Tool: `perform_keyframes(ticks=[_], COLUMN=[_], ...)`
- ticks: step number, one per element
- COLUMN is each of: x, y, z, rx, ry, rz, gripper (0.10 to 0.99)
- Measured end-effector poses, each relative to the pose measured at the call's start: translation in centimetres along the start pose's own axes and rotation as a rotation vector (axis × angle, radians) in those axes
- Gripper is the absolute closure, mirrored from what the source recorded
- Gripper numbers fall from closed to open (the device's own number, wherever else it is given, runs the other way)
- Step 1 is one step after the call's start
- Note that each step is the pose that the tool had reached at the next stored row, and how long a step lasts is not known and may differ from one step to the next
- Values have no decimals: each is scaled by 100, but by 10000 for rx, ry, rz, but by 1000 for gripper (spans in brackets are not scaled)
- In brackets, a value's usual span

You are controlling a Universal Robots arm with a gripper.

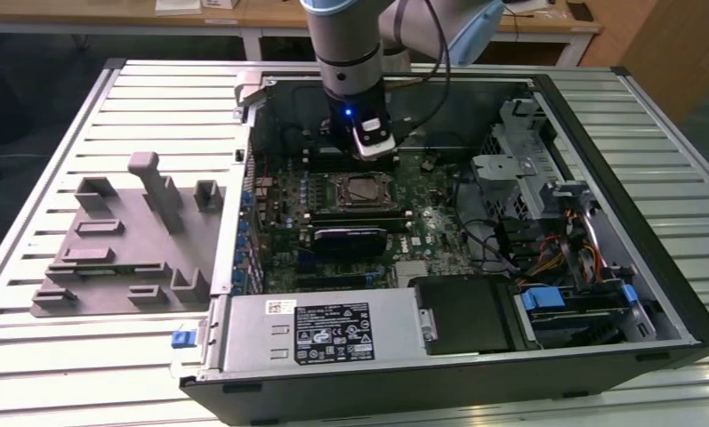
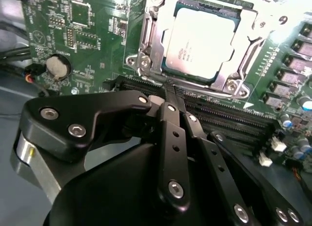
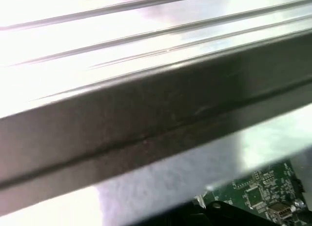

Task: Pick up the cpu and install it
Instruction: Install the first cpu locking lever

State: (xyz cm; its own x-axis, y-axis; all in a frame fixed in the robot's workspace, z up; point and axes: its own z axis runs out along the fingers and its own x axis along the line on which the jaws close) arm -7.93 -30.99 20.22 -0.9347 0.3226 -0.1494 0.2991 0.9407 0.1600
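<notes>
While seated in its socket, cpu (image 2: 204, 43) — just beyond end effector (image 2: 168, 92) (fingers together)

Arm (image 1: 350, 53): silver-grey tube with pale blue joint caps, black cable alongside, small blue light. End effector (image 2: 168, 96): black linkage bars studded with silver screws.

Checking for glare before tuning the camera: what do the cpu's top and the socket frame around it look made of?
The cpu top looks like brushed, pale silver metal with a soft sheen. The socket frame seems to be brighter bare metal, throwing sharp highlights at its edges and screws.
</notes>
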Motion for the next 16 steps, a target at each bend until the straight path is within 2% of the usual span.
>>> perform_keyframes(ticks=[3,9,11,13,16], x=[-7,-8,-10,-15,-39], y=[7,8,8,9,-2], z=[-44,-46,-45,-42,-39], rx=[-6,-14,62,152,274], ry=[3,18,125,279,558], rz=[2,5,10,22,50], gripper=[980,980,980,980,980])
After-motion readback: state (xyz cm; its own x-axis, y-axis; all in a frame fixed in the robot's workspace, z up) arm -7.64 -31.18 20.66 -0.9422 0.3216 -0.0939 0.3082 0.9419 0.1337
